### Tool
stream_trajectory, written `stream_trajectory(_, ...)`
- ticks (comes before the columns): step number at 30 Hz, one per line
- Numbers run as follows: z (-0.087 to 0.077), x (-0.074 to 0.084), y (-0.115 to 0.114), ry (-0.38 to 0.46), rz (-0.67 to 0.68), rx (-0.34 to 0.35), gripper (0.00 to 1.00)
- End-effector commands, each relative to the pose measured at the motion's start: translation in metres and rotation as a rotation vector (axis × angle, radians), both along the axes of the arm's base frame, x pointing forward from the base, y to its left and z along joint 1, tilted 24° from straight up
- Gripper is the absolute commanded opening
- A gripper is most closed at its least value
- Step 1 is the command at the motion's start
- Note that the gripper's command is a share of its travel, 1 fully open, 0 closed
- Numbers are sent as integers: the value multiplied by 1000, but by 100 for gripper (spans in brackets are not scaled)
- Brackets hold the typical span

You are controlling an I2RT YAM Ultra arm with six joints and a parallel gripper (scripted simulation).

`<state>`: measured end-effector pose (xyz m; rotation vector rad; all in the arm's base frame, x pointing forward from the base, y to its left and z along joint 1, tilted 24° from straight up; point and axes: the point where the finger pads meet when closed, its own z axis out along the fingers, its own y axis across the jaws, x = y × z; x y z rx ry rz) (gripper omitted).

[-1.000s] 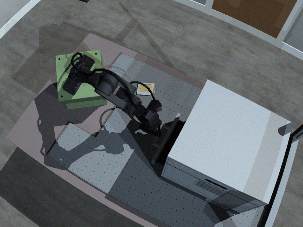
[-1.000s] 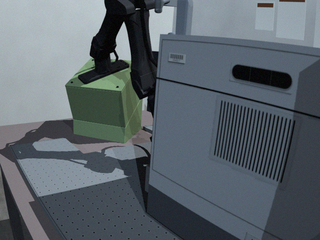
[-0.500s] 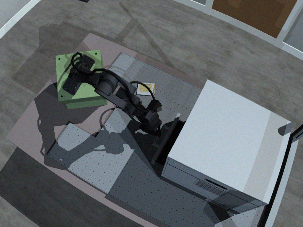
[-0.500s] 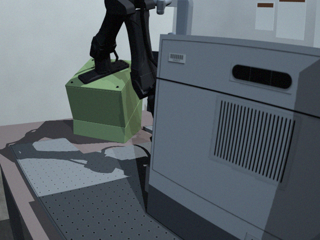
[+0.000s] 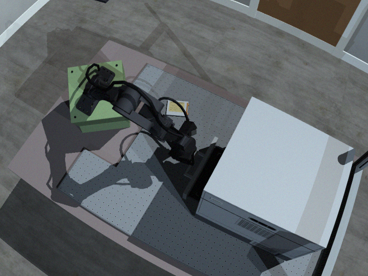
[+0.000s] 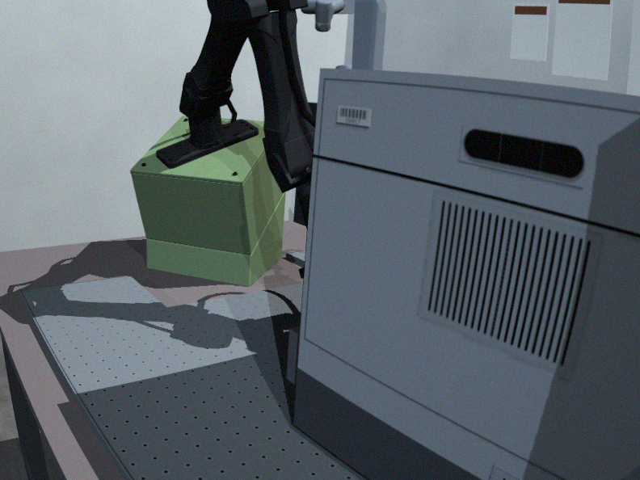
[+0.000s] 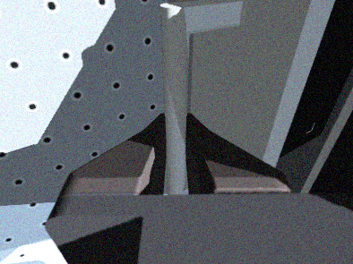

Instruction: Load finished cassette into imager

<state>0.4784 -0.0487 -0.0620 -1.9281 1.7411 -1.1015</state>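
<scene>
The imager IM [image 5: 276,165] [image 6: 453,261] is a big white-grey box on the right of the perforated board [image 5: 122,202]. Its dark drawer [image 5: 200,165] stands partly out towards the arm. My gripper [image 5: 190,160] [image 7: 176,123] is at the drawer's front and is shut on a thin grey handle bar [image 7: 175,115] that stands up between the two fingers. The drawer's front panel [image 7: 233,93] shows in the wrist view to the right of the bar, and the glass is hidden in shadow. The cassette FINISHED [image 5: 177,108], a flat white and yellow plate, lies on the board behind the arm, apart from the gripper.
The arm stands on a green pedestal [image 5: 101,116] [image 6: 203,208] at the board's left. A grey post [image 6: 368,31] rises behind IM. In the exterior view IM hides the gripper and the drawer.
</scene>
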Motion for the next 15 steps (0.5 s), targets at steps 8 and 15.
stream_trajectory(8, -3, -20, 3, 70, -23, 4, 0)
stream_trajectory(15, -5, -30, 0, 70, -27, 4, 0)
